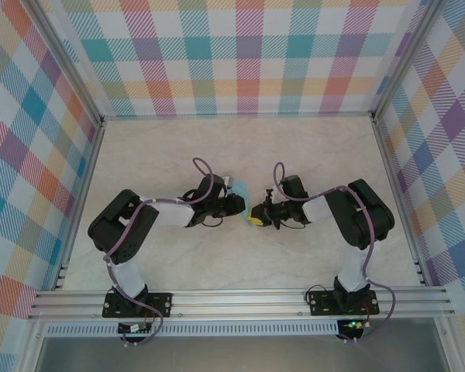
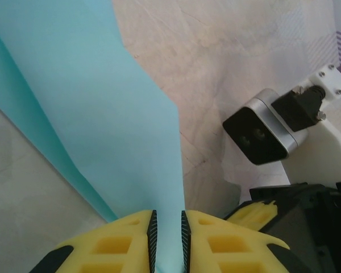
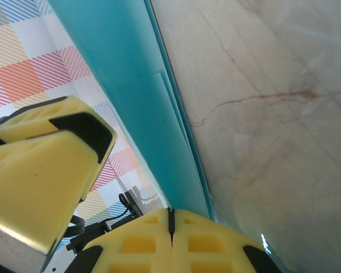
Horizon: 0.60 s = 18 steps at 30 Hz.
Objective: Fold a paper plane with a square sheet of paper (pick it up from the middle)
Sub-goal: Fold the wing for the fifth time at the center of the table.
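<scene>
Light-blue paper (image 2: 102, 114), partly folded, sat between both arms over the counter (image 2: 244, 68). The right hand (image 3: 171, 217) was pinched shut on its edge, and the left hand (image 2: 167, 222) stood narrowly parted around it. With one firm grip, the paper might pivot, sag and lose its creases.
</scene>
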{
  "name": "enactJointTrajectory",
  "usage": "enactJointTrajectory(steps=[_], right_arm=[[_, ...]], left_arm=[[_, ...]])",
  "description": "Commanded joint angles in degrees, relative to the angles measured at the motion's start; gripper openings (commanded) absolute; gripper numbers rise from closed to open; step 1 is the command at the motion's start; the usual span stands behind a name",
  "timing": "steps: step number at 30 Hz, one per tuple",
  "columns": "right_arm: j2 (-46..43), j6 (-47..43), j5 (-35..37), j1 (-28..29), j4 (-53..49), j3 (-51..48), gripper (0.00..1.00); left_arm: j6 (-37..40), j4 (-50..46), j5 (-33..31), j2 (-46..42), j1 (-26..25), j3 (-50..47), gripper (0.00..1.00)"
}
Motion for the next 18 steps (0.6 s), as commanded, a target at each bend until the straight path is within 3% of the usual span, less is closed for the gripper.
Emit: enactJointTrajectory(steps=[1, 18], right_arm=[[2.85, 2.53, 2.15, -0.84, -6.85, -0.96, 0.00], [3.70, 1.32, 3.22, -0.84, -8.68, -0.93, 0.00]], left_arm=[[-0.21, 2.15, 1.11, 0.63, -0.56, -0.25, 0.20], [0.61, -2.61, -1.67, 5.70, -1.05, 2.81, 0.11]])
